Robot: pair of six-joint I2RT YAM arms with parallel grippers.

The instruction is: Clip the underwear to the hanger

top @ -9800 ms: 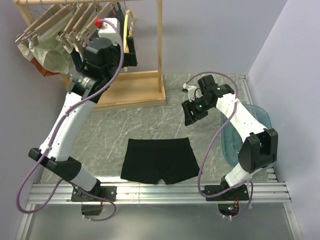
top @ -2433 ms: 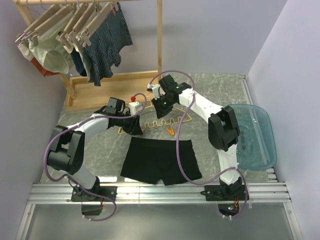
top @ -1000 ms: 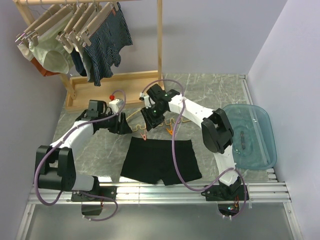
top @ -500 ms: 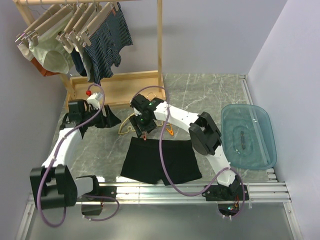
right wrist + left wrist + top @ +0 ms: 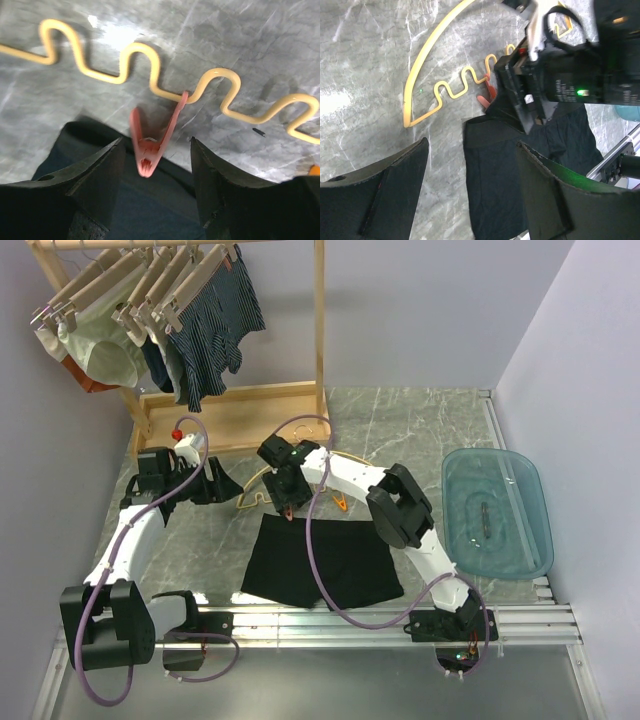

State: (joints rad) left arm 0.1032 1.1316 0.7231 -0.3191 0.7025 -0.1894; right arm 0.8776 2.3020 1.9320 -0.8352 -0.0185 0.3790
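Note:
The black underwear (image 5: 320, 560) lies flat on the marble table near the front. Just behind its waistband lies the yellow hanger (image 5: 246, 500), its wavy bar (image 5: 140, 50) crossing the right wrist view. An orange-red clip (image 5: 150, 150) hangs from that bar, its tip over the underwear's edge (image 5: 150, 210). My right gripper (image 5: 156, 144) is open with the clip between its fingers, not touching them. My left gripper (image 5: 471, 145) stands open and empty to the hanger's left, above the table and the underwear's corner (image 5: 520, 170). A second clip (image 5: 341, 503) lies further right.
A wooden rack (image 5: 250, 415) stands at the back left, with beige clip hangers carrying striped shorts (image 5: 205, 330) and pale green underwear (image 5: 105, 350). A blue-green tray (image 5: 497, 512) sits at the right. Metal rails (image 5: 320, 625) run along the near edge.
My left arm has come down from the rack, then drawn back to the left, away from the hanger. My right gripper has slid left along the wavy bar to the left clip.

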